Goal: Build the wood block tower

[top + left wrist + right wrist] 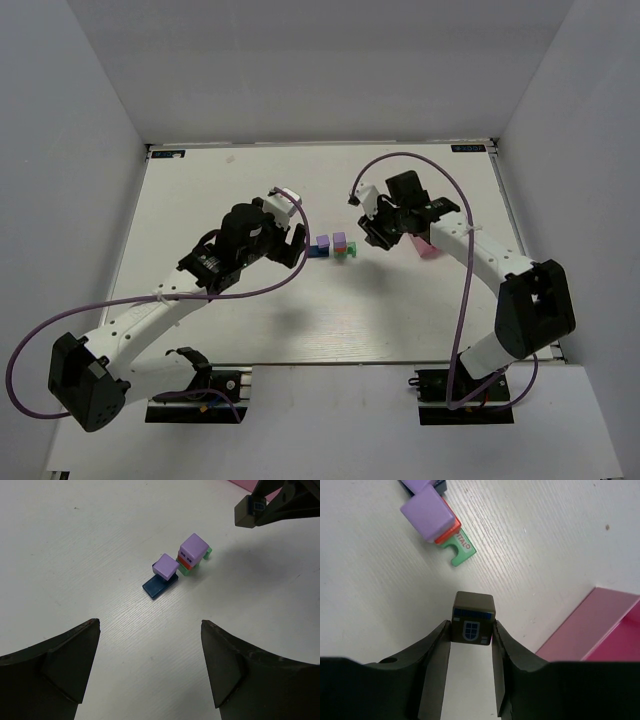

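The surface is finished in matt white with a fine wood-grain texture. The wood block tower is painted smooth, with a satin look. The dark block is printed with a blue window motif. The left claw and right claw are moulded in matt black plastic. The pink tray is finished smooth.

Two purple blocks are counted, along with one flat blue block, one green block, one red-orange block and one dark grey block. One pink tray is also seen.
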You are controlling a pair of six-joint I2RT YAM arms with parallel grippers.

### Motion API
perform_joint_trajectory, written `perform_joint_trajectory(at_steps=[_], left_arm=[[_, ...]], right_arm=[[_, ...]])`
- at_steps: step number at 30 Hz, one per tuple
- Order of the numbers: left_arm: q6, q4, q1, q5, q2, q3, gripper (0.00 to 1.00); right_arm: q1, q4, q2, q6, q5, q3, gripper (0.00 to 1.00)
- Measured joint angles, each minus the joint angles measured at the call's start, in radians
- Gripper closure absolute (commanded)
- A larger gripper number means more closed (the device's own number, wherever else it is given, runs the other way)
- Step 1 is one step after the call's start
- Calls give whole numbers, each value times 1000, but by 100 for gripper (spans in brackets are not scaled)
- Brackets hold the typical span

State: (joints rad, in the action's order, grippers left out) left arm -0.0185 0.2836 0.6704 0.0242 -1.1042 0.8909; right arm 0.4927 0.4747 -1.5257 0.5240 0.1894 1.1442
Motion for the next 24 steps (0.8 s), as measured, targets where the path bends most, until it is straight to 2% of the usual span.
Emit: perform_joint_trajectory(at_steps=[13, 24], left_arm=[[-9, -3, 0, -6, 14, -8, 9], [-31, -29, 0, 6, 122, -43, 10]], right_arm=[[42, 207, -76, 224, 140, 297, 99], [134, 334, -274, 334, 172, 498, 98]])
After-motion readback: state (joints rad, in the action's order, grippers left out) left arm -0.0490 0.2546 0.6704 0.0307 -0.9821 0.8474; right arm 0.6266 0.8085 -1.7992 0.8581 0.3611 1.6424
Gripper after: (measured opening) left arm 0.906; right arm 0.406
